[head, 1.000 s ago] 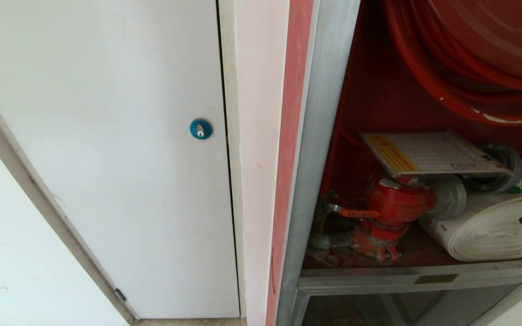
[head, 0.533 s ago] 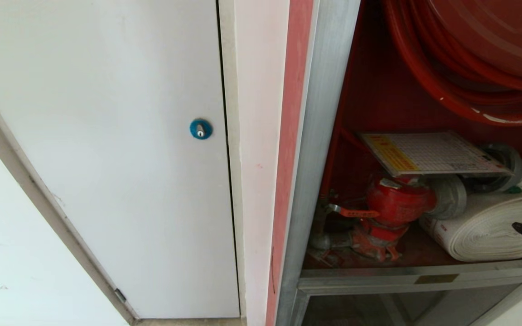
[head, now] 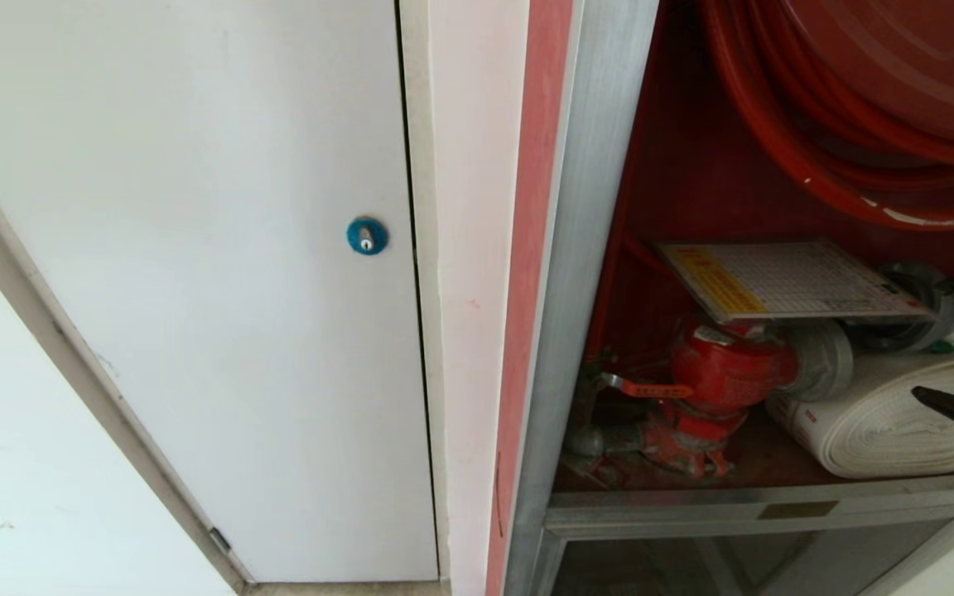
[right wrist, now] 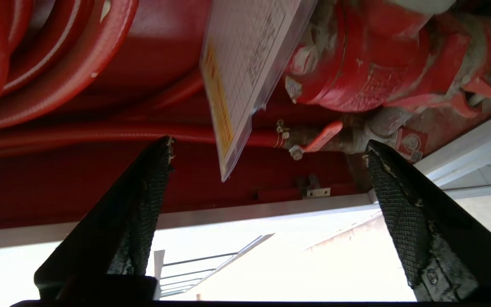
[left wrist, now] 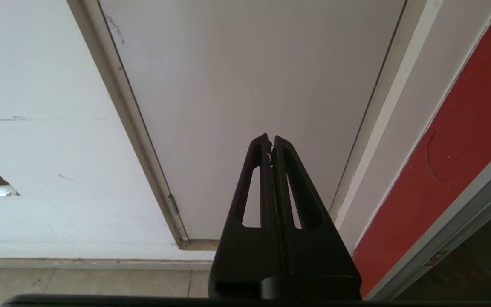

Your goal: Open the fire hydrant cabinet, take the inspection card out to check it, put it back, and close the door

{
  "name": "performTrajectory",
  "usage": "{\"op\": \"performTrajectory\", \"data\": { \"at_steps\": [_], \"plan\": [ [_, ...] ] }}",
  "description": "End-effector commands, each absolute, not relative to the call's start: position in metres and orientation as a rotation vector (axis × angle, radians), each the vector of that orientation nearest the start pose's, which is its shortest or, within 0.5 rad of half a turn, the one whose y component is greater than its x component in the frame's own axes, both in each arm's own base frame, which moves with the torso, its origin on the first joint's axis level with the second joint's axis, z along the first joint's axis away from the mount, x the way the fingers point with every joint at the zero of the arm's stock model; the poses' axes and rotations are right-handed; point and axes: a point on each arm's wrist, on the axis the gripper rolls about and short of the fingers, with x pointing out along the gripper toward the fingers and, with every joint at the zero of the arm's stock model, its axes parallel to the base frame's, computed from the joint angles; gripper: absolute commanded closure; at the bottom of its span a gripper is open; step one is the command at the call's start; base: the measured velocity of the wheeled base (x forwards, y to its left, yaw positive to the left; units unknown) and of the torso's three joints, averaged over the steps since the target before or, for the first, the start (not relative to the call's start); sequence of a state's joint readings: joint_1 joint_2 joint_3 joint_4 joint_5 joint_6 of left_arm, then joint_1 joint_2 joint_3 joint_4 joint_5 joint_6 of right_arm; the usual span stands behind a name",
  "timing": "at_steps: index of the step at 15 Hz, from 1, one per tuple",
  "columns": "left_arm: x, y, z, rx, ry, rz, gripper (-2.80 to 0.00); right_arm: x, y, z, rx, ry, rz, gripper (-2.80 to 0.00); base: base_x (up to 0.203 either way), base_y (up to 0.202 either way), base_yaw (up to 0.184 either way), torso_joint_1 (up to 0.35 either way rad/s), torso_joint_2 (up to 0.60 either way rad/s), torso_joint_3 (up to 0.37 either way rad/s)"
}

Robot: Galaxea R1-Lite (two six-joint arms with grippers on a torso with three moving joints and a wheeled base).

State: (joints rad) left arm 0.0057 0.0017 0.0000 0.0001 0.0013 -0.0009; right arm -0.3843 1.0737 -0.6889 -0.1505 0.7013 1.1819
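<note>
Cabinet (head: 601,248) open, card (head: 783,280) lying on the valve (head: 725,368) inside; right tool (right wrist: 267,153) gapes wide and empty near it, left tool (left wrist: 271,143) closed, idle. Door out of view, not yet closed.

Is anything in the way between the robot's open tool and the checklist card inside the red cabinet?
Nothing visible blocks it. The right tool is open and the inspection card hangs straight ahead of the gap, with only air between. The red valve sits beside the card, not in front.
</note>
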Motion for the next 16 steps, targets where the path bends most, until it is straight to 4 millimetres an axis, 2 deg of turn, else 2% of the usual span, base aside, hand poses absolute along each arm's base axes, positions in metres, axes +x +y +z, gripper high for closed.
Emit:
{"op": "performTrajectory", "data": {
  "at_steps": [1, 7, 16],
  "plan": [
    [-0.023, 0.0, 0.075, -0.002, 0.003, 0.008, 0.0, 0.147, -0.044, 0.241, 1.305, 0.389, 0.151, -2.8, 0.0, 0.0, 0.0, 0.0, 0.0, 0.0],
    [-0.023, 0.0, 0.075, -0.002, 0.003, 0.008, 0.0, 0.164, -0.048, 0.233, 1.258, 0.416, 0.153, -2.8, 0.0, 0.0, 0.0, 0.0, 0.0, 0.0],
    [-0.023, 0.0, 0.075, -0.002, 0.003, 0.008, 0.0, 0.178, -0.047, 0.239, 1.218, 0.371, 0.216, -2.8, 0.0, 0.0, 0.0, 0.0, 0.0, 0.0]
  ]
}}
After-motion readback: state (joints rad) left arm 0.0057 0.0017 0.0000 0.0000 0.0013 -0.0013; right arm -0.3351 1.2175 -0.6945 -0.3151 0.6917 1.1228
